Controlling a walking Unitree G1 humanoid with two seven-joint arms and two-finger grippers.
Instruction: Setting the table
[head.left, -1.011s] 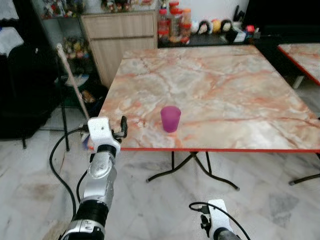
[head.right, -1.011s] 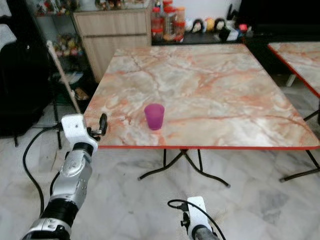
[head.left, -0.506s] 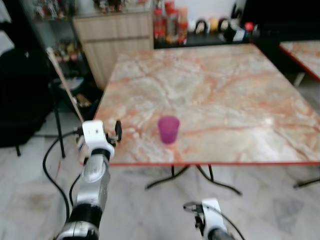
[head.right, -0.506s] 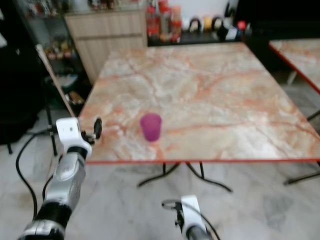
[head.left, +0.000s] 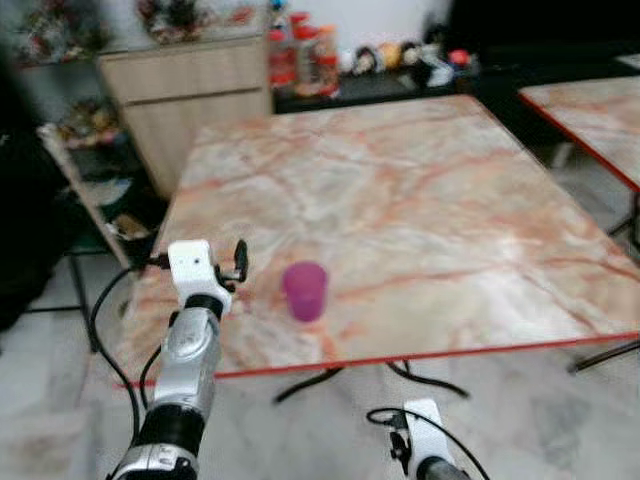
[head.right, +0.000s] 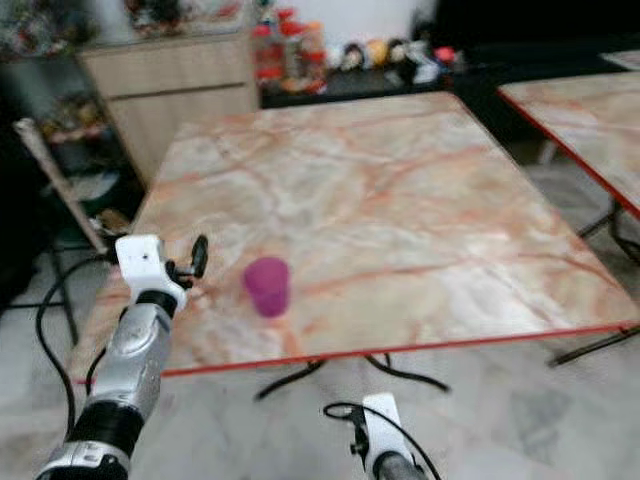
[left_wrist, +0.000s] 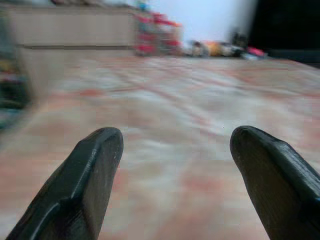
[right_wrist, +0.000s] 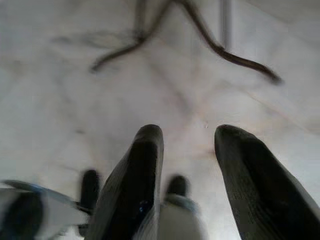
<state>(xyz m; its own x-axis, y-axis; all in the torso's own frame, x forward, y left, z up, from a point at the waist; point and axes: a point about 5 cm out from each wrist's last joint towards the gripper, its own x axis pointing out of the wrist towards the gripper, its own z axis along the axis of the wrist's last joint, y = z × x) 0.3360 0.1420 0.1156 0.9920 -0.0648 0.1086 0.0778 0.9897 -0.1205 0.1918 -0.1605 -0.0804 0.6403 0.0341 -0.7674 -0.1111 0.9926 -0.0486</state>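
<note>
Approach step in hand. Left gripper (head.left: 237, 262) raised just beside purple cup (head.left: 304, 291) on table (head.left: 440, 210), jaws wide, empty. Next: reach across to cup. Right gripper (right_wrist: 185, 150) idle, jaws parted.

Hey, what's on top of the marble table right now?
On the marble table stands one purple cup, upright near the front edge. The left tool, fingers open, hovers at the table's left edge beside it. The cup's contents cannot be seen.

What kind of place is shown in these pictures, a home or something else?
Probably a home dining area. A marble-patterned folding table holds a purple cup, a wooden cabinet stands behind it, and a counter carries jars and small items.
</note>
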